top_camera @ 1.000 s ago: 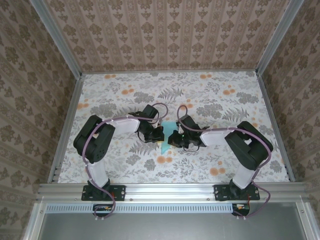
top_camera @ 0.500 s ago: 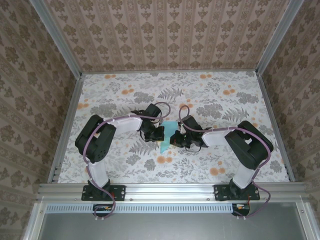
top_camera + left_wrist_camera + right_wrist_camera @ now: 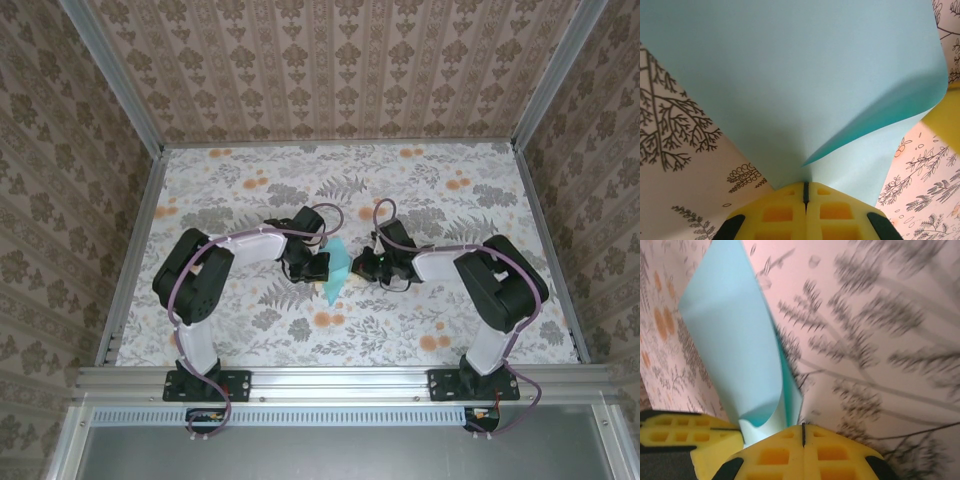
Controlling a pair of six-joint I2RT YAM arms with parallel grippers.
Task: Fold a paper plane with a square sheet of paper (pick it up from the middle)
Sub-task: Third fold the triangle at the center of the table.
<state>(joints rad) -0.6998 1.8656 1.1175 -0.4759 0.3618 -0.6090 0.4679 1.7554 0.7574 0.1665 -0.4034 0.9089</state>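
Note:
The square sheet of paper [image 3: 338,258] is light teal and stands curled between my two grippers at mid-table. My left gripper [image 3: 324,282] is shut on it. In the left wrist view the yellow fingertips [image 3: 782,212] meet at a seam, and the sheet [image 3: 790,75] fans up and away from it. My right gripper [image 3: 354,268] sits just right of the sheet, jaws together. In the right wrist view the sheet [image 3: 730,330] rises as a narrow curl, and its dark inner edge runs down into the right gripper's tips [image 3: 803,429].
The floral tabletop [image 3: 460,200] is walled by aluminium rails [image 3: 135,250] on both sides and patterned panels behind. The left gripper's yellow finger [image 3: 670,432] lies close beside the right one. There is free room toward the far edge.
The right gripper has swung right and slightly away, and its jaws have closed a little further. The sheet now stands narrower and more upright. The left gripper has barely moved.

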